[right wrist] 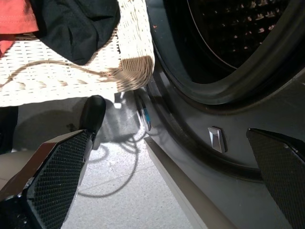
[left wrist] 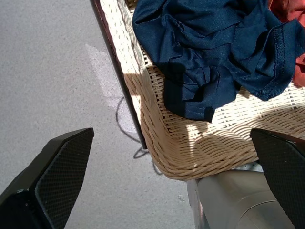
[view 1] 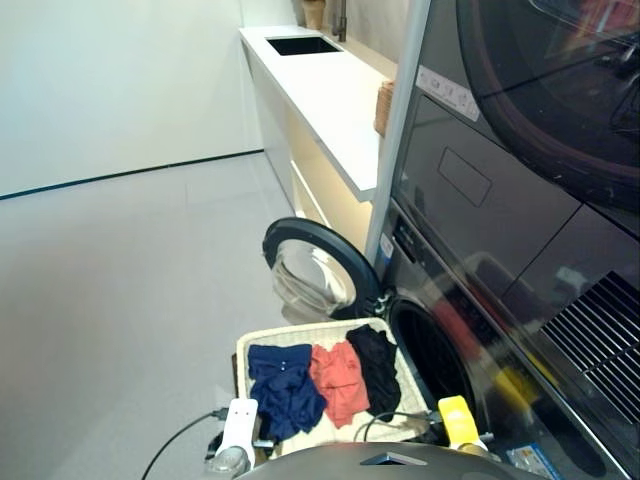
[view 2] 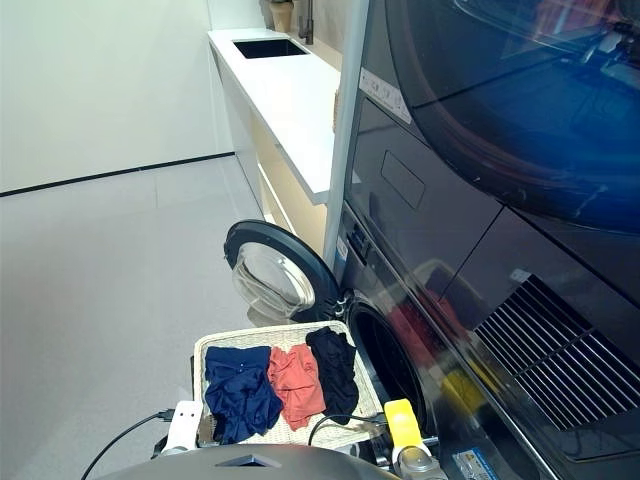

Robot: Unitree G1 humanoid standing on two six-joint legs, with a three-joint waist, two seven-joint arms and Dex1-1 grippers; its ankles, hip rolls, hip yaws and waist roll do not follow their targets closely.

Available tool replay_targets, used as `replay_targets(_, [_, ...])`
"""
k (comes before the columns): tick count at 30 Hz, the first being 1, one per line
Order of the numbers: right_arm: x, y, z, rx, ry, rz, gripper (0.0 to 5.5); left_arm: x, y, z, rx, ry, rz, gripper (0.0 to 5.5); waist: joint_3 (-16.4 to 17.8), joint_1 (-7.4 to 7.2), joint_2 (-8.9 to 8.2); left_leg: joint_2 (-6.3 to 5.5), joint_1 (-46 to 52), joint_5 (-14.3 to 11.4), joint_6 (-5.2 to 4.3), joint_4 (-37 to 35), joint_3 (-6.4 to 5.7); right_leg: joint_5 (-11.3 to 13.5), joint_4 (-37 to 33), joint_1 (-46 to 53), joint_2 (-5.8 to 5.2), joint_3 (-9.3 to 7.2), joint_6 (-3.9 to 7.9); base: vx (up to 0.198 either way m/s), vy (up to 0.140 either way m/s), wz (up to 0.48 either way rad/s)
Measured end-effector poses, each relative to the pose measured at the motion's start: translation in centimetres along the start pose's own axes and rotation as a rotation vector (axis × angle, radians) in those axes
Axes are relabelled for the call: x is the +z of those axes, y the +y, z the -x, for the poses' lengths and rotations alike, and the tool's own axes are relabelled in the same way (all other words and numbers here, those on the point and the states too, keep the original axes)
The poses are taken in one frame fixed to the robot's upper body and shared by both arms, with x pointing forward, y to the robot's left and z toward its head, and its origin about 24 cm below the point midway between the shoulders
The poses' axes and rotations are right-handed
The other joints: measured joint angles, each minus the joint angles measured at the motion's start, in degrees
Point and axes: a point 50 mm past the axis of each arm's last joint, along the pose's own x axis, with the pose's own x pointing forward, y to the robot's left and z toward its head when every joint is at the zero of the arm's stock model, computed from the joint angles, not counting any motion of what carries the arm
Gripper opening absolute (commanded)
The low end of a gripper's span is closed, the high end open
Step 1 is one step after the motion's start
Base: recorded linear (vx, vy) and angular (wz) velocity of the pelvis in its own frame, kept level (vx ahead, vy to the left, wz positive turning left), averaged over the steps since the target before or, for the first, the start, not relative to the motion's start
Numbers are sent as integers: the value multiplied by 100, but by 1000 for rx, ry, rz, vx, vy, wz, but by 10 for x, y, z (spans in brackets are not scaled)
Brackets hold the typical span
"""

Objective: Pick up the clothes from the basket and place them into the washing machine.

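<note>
At the robot's left wrist sits a white, rounded block (view 1: 238, 420) ending in a grey metallic cylinder, with a thin black cable trailing off toward eight o'clock. The right wrist carries a bright yellow cap (view 1: 457, 420) over a similar grey barrel. Between them curves a smooth dark grey chest shell (view 1: 390, 462) with a small triangular notch. Each gripper has two black fingers (left wrist: 57, 176) with a fine cross-hatched, carbon-weave texture and angular, tapered tips (right wrist: 281, 171).

The cream wicker basket (view 1: 252, 352) sits just before the washing machine (view 1: 440, 330), whose round glass door (view 1: 320, 266) stands open. Three crumpled garments lie side by side in it — navy (view 1: 283, 388), coral red (view 1: 338, 378), black (view 1: 376, 366) nearest the porthole.
</note>
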Motion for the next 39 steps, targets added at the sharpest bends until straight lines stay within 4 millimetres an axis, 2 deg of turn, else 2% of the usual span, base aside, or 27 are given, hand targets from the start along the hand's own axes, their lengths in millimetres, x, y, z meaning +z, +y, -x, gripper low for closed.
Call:
replay_targets(17, [6,0,-1,4,-19,21,550,5,-3,-1,-19,-14,-60,550,42,-14,73,1,-87,1,0,3,33,-10,56,-135,-3,34,8,0,0,0])
replay_targets(23, [22,7,-3,39,-84,77,550,17,-10,-3,-53,-57,-141,550,107,-37,129,1,-192,10,9,7,85,1,77,-274,-2,77,1,0,0,0])
replay_targets(26, [36,11,-4,61,-129,103,550,28,-11,-4,-68,-99,-199,550,187,-135,171,2,-298,20,9,9,102,7,100,-393,-1,90,1,0,0,0])
replay_targets(29, [50,13,-4,81,-184,130,550,49,-14,-7,-79,-156,-259,550,285,-142,206,2,-466,30,12,39,146,8,177,-621,-1,137,0,-80,23,-69])
replay_targets(32, [78,16,-3,96,-274,171,550,82,-15,-9,-70,-250,-314,550,519,-145,193,-1,-770,41,15,144,203,74,272,-949,-5,182,-46,-158,23,-97])
replay_targets(34, [107,15,-2,95,-364,195,550,107,-15,-9,-61,-321,-351,550,760,-153,181,-6,-1077,63,19,259,286,92,428,-1312,-11,256,-56,-178,11,-178])
replay_targets(39, [184,11,15,85,-618,246,550,179,-15,-2,-5,-515,-427,550,1376,-168,42,-17,-2077,52,3,811,307,95,1009,-2326,-16,315,-85,-89,3,-7])
